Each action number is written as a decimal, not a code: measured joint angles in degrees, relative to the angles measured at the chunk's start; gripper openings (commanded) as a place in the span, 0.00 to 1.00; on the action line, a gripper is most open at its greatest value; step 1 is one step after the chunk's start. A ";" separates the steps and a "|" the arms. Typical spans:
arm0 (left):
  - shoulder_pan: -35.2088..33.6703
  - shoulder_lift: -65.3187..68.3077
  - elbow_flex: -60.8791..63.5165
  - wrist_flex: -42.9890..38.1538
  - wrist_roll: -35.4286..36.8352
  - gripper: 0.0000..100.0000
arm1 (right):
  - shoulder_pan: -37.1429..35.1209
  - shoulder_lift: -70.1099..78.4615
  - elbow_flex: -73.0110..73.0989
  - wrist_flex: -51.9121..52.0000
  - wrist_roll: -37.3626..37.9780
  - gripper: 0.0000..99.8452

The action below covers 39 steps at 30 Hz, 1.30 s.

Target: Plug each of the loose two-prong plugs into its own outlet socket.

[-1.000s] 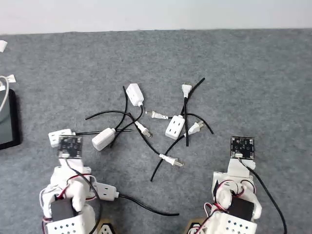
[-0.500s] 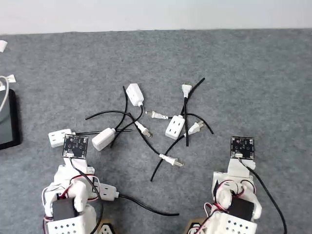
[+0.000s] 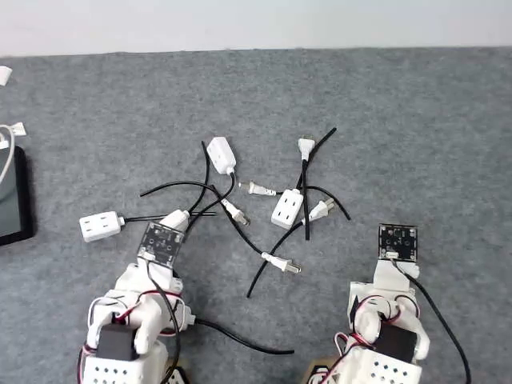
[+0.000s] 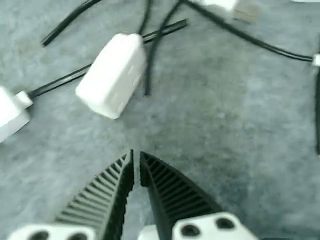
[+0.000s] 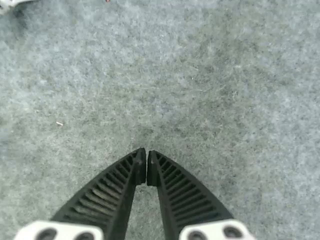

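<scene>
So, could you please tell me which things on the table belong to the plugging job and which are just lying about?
Job: far outlet socket, middle outlet socket, left outlet socket, near outlet socket, loose two-prong plugs, their black cords.
Lying about: dark device at the left edge, white scraps near it.

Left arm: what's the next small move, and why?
Probably open the jaws of the left gripper and ease it forward toward the white outlet socket. The jaws are shut on nothing, above bare grey mat, and the socket lies just ahead of their tips, so it looks like the nearest thing to grasp.
</scene>
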 measured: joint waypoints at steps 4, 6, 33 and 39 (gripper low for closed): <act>-1.23 0.00 -4.40 0.44 0.00 0.01 | 3.34 0.00 0.00 0.00 0.00 0.01; -5.19 0.00 -8.09 0.44 0.00 0.02 | 4.31 0.00 0.00 0.00 0.00 0.01; 0.44 75.25 -59.25 24.70 5.27 0.01 | 4.92 0.00 0.00 0.00 0.00 0.01; 5.10 74.81 -54.15 23.65 -18.20 0.01 | 5.19 0.00 0.00 0.00 0.00 0.01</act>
